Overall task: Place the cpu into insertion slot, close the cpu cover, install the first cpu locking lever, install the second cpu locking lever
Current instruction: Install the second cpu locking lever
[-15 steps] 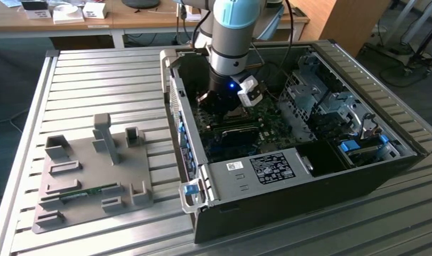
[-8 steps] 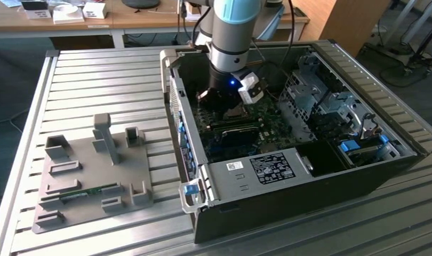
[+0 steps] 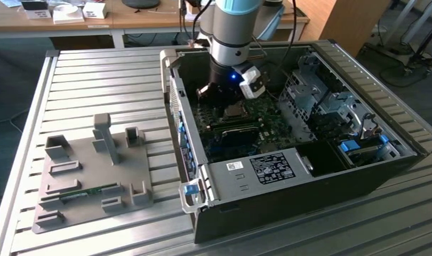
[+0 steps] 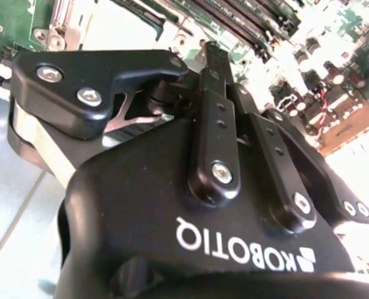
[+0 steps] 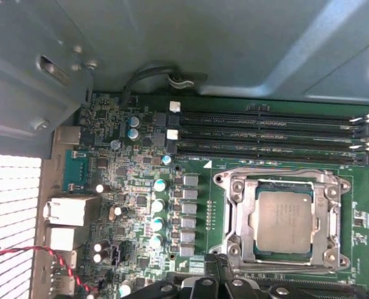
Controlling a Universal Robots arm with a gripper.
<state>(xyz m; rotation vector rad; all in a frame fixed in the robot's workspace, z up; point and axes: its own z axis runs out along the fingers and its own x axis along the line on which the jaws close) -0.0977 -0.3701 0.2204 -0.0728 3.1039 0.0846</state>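
Silver cpu [image 5: 284,221] flat in socket, top up | cpu cover [image 5: 283,219] down | hand [image 4: 212,53] pressed together

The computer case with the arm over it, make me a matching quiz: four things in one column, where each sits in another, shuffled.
Things:
1. chip
2. metal frame
3. memory slots
4. grey holder tray

Places:
A. outside the case, on the slatted table
B. around the chip
C. in the socket
D. beside the socket, in parallel rows

Pairs: 1-C, 2-B, 3-D, 4-A
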